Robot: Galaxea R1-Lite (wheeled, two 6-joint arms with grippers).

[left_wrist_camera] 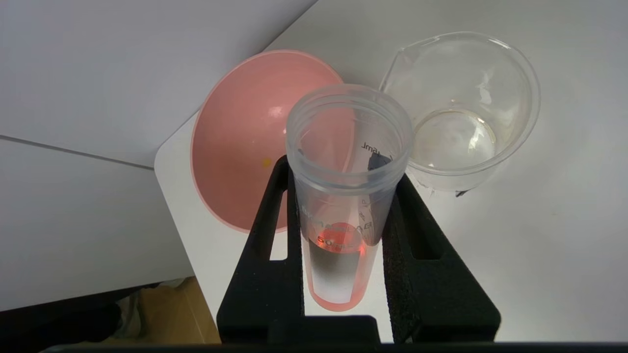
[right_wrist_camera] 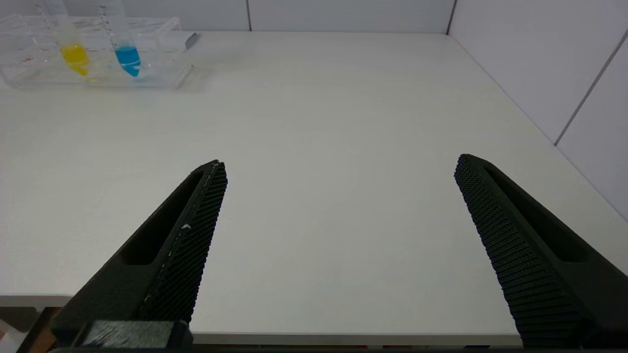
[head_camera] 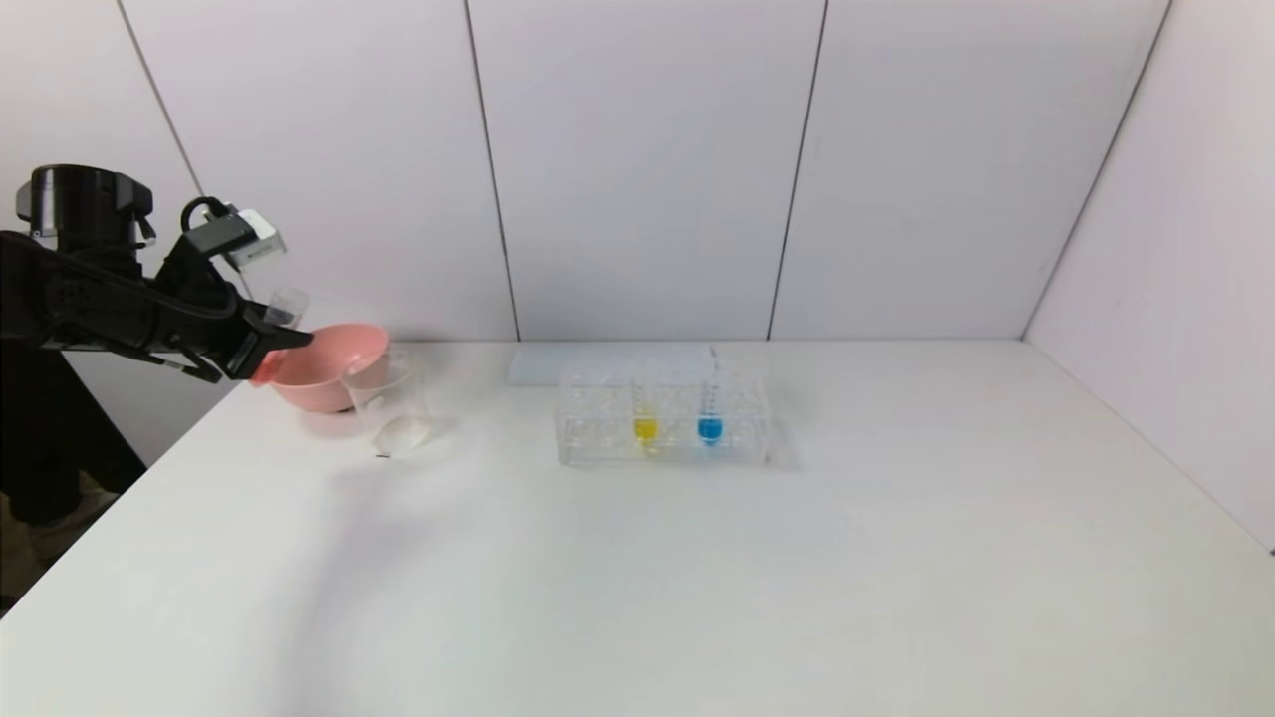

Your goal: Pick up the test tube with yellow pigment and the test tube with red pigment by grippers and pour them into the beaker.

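Red-pigment tube [left_wrist_camera: 343, 206] in L pincer [left_wrist_camera: 343, 230]; beaker [left_wrist_camera: 461, 113] clear.

I read this as a lab bench setup, white table [head_camera: 697, 578], plain panelled walls [head_camera: 647, 169], clear tube rack [head_camera: 665, 418] at 12 o'clock, glass beaker [head_camera: 388, 403] at 10 o'clock, coloured liquids in tubes

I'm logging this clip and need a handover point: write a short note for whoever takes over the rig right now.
Left gripper: shut on the red tube, held upright at the table's left rear, beside the pink bowl and near the beaker.
Right gripper: open, low over the table's near right edge, holding nothing.
Yellow tube sits in the rack beside a blue one.
Done: red tube picked.
Left: pour the red, then fetch and pour the yellow.
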